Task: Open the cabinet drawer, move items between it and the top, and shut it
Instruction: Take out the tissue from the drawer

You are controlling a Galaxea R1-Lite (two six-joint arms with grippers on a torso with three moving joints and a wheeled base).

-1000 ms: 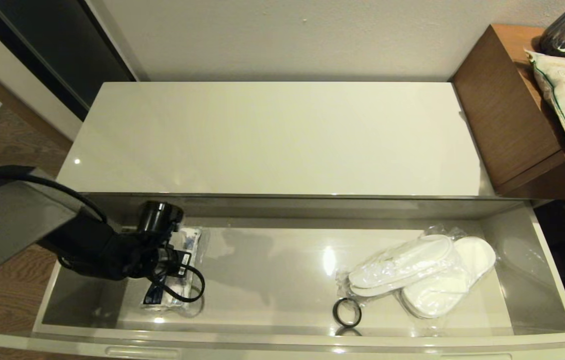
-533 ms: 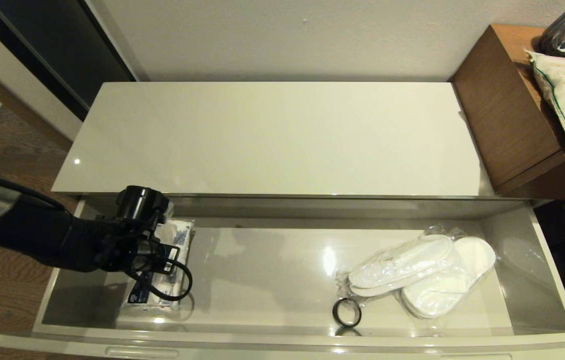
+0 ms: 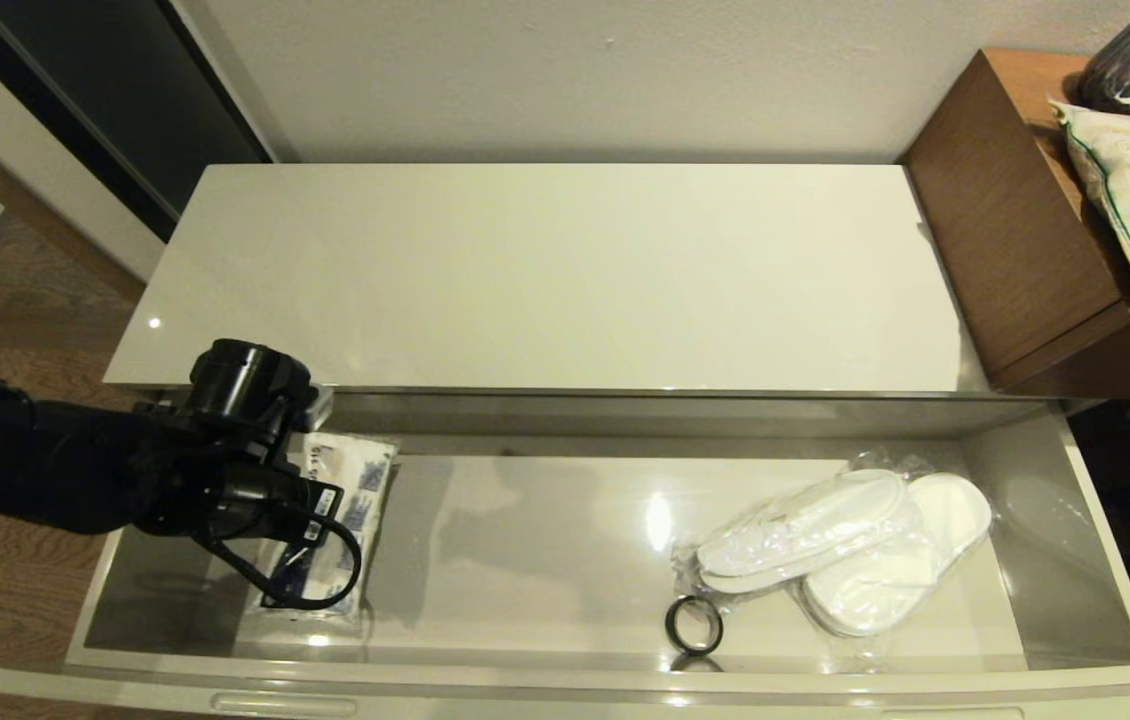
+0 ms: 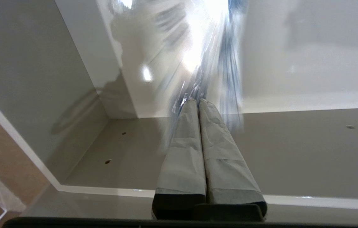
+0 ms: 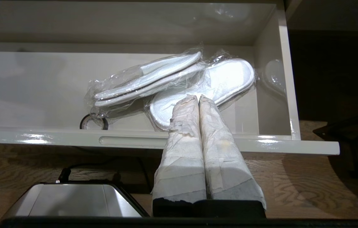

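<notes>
Top bare and glossy. Cabinet drawer pulled fully out. Bagged slippers lie at its right end, black ring just in front. Tissue pack at left end, pinched at its edge by left gripper. Right gripper clamped empty, outside drawer front.

Head view: high, looking down onto the top and open cabinet drawer. Wrist views: close inside the drawer's left corner; outside its front right edge, shared.
</notes>
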